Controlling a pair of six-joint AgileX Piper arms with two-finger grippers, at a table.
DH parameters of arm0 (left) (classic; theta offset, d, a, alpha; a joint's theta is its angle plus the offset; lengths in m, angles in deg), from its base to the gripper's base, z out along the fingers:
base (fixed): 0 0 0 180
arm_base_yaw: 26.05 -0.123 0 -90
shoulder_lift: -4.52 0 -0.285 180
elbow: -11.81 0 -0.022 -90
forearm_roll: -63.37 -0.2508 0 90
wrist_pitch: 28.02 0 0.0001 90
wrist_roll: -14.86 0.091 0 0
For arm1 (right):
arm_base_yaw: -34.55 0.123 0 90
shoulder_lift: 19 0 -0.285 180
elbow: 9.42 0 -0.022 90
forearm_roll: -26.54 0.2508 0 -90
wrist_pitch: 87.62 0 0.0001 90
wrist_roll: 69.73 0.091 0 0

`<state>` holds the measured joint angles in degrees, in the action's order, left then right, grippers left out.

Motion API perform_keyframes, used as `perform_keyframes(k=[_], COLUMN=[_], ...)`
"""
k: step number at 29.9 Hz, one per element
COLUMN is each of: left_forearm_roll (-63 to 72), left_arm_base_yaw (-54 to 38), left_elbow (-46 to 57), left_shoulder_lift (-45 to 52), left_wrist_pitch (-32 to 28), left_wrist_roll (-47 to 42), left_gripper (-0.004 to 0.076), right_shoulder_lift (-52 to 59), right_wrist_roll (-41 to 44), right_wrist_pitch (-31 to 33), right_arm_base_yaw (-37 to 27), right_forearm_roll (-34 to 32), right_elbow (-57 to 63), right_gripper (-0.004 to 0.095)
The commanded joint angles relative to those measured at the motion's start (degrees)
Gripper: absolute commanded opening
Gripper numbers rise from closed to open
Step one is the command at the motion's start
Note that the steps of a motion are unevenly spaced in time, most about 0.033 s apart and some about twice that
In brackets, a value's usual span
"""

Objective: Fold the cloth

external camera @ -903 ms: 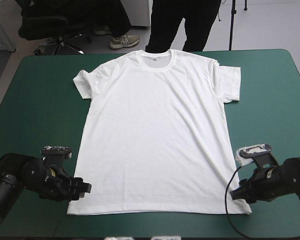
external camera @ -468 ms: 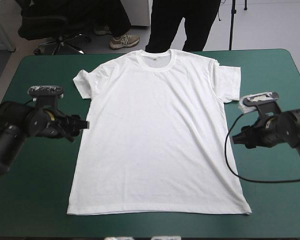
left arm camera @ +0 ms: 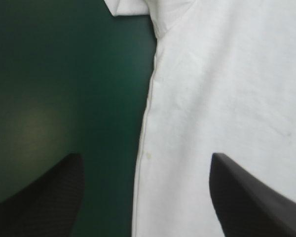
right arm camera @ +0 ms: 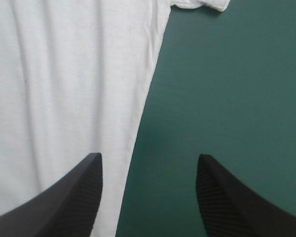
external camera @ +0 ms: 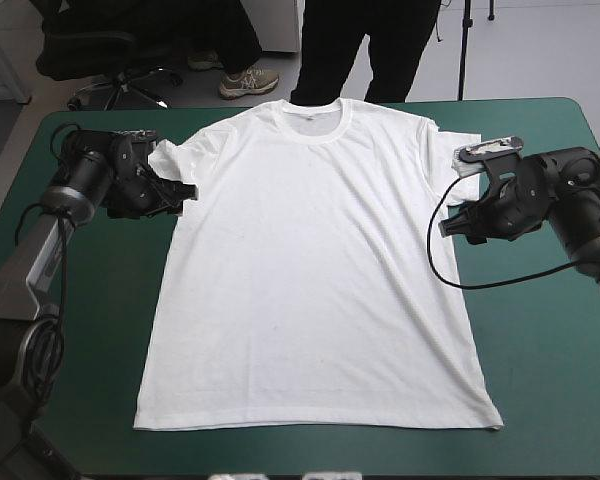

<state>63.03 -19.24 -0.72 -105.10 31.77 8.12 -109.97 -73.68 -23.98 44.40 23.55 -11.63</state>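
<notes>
The white T-shirt (external camera: 320,260) lies spread flat in the middle of the table, collar toward the far edge and hem toward the near edge. My left gripper (external camera: 180,190) is at the shirt's left side, just below the left sleeve. In the left wrist view that gripper (left arm camera: 144,157) is open, with the side seam of the T-shirt (left arm camera: 227,98) running between its fingers. My right gripper (external camera: 450,225) is at the right side edge below the right sleeve. It is open (right arm camera: 149,156) too, straddling the edge of the T-shirt (right arm camera: 64,89).
The teal-green cover (external camera: 540,350) shows in broad strips to the left and right of the shirt and in a narrow band along the near edge. The collar lies close to the table's far edge.
Both arms have moved from the hem corners near the front edge up along the shirt's sides to just below the sleeves. The shirt has not shifted.
</notes>
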Motion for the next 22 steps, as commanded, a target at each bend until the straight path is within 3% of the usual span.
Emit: perform_keyframes(k=[1,10,18,22], left_forearm_roll=[2.2,4.1,4.4,4.5], left_arm_base_yaw=[-1.2,-1.6,-1.6,-1.6], left_elbow=[-2.1,-2.2,-2.4,-2.4], left_shoulder_lift=[-1.7,-8.1,-10.0,-11.1], left_wrist_pitch=[-1.9,-3.9,-3.9,-3.5], left_wrist_roll=[0.8,2.4,2.6,2.6], left_gripper=[0.0519,0.0402,0.0393,0.0342], right_shoulder_lift=[0.9,-1.1,-5.1,-8.2], right_wrist_roll=[-1.3,-1.8,-2.2,-2.2], right_wrist_pitch=[-2.4,-3.3,-4.6,-5.5], right_arm_base_yaw=[0.1,0.1,0.1,0.1], right_forearm_roll=[-0.7,-0.7,-0.1,-0.1], right_elbow=[-3.0,-3.1,-3.2,-4.4], right_gripper=[0.0540,0.0540,0.0540,0.0540])
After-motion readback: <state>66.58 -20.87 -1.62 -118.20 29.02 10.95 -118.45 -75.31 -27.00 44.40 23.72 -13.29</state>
